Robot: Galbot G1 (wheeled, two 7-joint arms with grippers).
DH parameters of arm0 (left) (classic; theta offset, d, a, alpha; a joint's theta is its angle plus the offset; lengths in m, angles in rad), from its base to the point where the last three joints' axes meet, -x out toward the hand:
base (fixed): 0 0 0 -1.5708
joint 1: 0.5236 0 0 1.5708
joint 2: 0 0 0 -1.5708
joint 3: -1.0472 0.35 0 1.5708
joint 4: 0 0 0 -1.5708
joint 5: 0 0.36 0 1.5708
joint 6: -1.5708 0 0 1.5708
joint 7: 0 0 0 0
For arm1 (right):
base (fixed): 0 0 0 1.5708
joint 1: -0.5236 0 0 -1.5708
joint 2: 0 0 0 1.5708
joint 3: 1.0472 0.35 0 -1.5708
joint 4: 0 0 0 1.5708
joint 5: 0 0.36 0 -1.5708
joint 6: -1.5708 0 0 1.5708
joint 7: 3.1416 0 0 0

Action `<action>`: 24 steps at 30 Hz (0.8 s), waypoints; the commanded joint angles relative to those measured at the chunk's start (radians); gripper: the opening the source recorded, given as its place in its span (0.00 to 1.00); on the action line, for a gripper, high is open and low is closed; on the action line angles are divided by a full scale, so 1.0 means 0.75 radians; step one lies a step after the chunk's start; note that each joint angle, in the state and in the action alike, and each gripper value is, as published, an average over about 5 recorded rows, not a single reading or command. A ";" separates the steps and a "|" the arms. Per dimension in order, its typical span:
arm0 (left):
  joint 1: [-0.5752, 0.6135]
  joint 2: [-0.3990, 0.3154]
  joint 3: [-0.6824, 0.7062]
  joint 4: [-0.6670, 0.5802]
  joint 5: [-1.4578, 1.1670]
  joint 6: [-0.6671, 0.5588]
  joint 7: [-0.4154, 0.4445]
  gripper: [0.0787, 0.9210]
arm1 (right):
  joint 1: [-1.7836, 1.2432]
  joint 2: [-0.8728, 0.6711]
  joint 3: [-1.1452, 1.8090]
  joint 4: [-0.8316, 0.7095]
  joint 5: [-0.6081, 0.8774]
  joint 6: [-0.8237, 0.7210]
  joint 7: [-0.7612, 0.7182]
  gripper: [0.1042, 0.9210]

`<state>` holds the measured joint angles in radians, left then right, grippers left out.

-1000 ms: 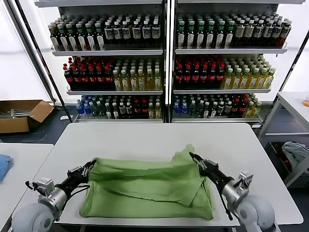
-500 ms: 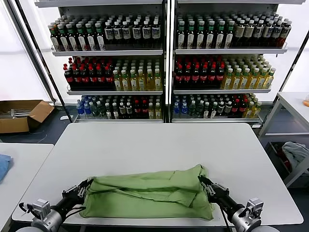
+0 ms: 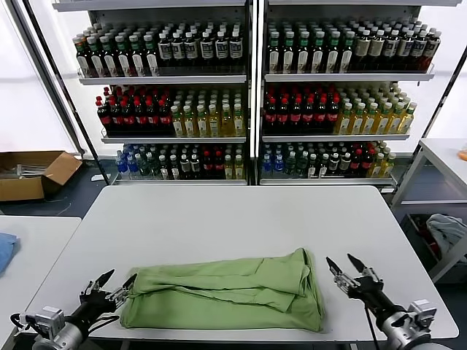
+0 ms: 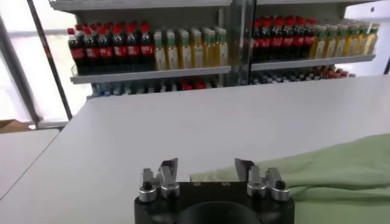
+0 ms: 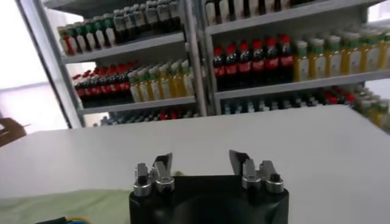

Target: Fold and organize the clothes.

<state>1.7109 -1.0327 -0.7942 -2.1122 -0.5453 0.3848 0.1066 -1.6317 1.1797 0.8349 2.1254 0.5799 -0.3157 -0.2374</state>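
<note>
1. Head view is showing both arms reaching in from the bottom corners of the frame: the left gripper (image 3: 108, 285) is sitting at lower left with its fingers spread apart, released and grasping nothing, its tips just beside the left end of the shirt (image 3: 226, 290).
2. The right gripper (image 3: 346, 267) is hovering at lower right, fingers likewise parted and empty, a little apart from the garment's right edge.
3. One light green shirt is lying folded into a long band across the lower centre of the frame, near the front edge of the white table (image 3: 219, 219); its plain fabric is showing, with no print visible.
4. Left wrist view is showing that gripper's two fingers (image 4: 166, 173) standing apart over the table, green cloth reaching past them toward the right of the frame.
5. Right wrist view is showing two parted fingers (image 5: 159, 168) over bare tabletop, a strip of green at lower left.
6. Two shelving units (image 3: 252, 87) of bottles are filling the upper frame; their labels are too small to read.
7. One cardboard box (image 3: 33, 173) is sitting at left.
</note>
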 commanded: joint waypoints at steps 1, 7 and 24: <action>-0.012 -0.138 0.150 -0.018 0.026 0.048 -0.223 0.71 | -0.115 0.013 0.168 0.002 0.018 0.097 -0.007 0.78; -0.047 -0.174 0.236 0.019 0.072 0.064 -0.287 0.87 | -0.125 0.037 0.162 -0.003 0.014 0.102 -0.011 0.88; -0.026 -0.216 0.279 0.075 0.156 0.050 -0.303 0.58 | -0.103 0.042 0.139 0.000 0.014 0.101 -0.010 0.88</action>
<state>1.6843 -1.1752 -0.6130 -2.0673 -0.4523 0.4188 -0.0928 -1.7031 1.2096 0.9311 2.1265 0.5888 -0.2475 -0.2446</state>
